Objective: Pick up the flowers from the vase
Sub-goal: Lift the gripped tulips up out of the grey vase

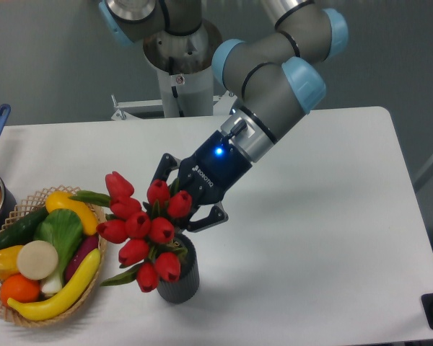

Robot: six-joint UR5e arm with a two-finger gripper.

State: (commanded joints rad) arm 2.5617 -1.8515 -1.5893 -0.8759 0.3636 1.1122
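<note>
The black two-finger gripper [179, 209] is pinching the bunch of red tulip buds with green leaves [141, 234] just behind the heads, above the small ribbed dark grey vase [179, 277] near the white tabletop's [325, 216] front edge. The bunch looks light and soft; gripping the tied stems, not the buds, seems safest.

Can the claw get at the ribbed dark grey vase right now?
Probably not: the claw looks shut on the bunch of red tulips, whose buds and leaves cover the vase's mouth.
</note>
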